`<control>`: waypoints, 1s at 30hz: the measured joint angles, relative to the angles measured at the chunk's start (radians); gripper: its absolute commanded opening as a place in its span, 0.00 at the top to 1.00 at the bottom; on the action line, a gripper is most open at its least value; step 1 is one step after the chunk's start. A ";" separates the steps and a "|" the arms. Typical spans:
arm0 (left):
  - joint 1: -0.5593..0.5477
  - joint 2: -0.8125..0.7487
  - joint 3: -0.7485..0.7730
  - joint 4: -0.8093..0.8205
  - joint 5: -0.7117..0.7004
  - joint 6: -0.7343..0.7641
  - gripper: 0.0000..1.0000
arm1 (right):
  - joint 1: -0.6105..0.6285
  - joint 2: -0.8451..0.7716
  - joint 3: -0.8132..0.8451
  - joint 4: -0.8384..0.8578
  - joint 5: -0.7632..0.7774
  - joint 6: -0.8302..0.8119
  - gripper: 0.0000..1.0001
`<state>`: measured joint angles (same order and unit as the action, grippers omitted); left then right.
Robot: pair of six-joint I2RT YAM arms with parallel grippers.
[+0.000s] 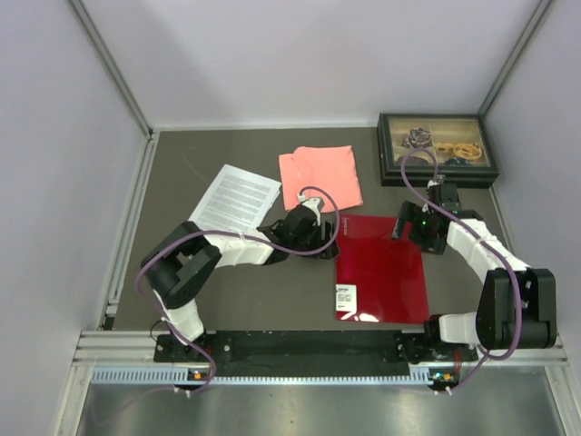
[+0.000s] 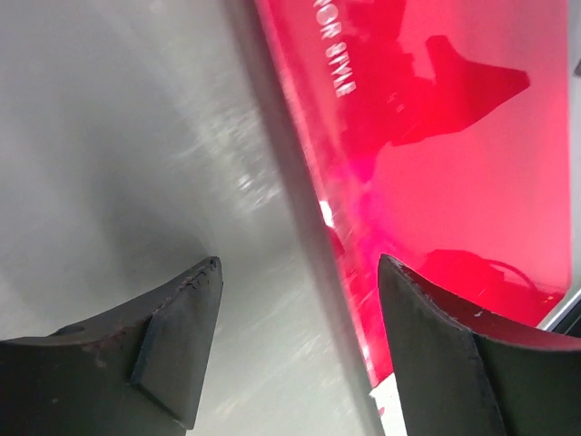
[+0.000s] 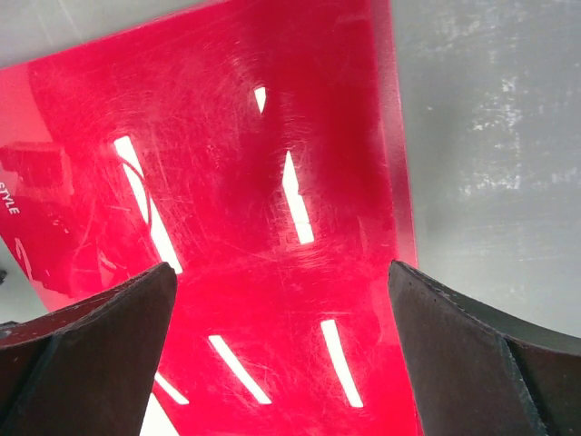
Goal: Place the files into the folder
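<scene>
The folder lies shut and flat on the dark table, crimson red with a small white label near its front left corner. The files, white sheets printed with black text, rest to the far left, apart from it. My left gripper is open at the folder's left edge. In the left wrist view that gripper straddles the edge of the folder, holding nothing. My right gripper hovers open over the far right corner; in its own view the gripper frames the red folder cover.
A salmon-pink folded cloth lies behind the folder, between it and the files. A black-framed box with small items stands at the back right. Grey walls close in the table on three sides.
</scene>
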<state>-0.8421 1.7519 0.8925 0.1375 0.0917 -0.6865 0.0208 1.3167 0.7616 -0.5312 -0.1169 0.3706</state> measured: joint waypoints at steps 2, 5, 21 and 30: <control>-0.006 0.029 0.031 0.005 0.000 -0.001 0.29 | -0.004 0.001 0.000 0.000 0.003 0.000 0.01; -0.011 0.057 0.062 0.003 -0.014 -0.005 0.34 | -0.005 0.006 0.000 0.000 0.008 0.000 0.01; -0.012 0.126 0.085 0.075 -0.129 -0.023 0.65 | -0.005 0.046 0.000 0.000 0.015 -0.001 0.01; -0.010 0.141 0.092 0.074 -0.154 -0.022 0.82 | -0.048 0.062 0.000 0.014 -0.002 -0.004 0.01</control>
<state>-0.8524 1.8927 0.9840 0.2111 -0.0620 -0.7082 -0.0273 1.3785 0.7616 -0.5167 -0.1184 0.3664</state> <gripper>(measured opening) 0.213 0.987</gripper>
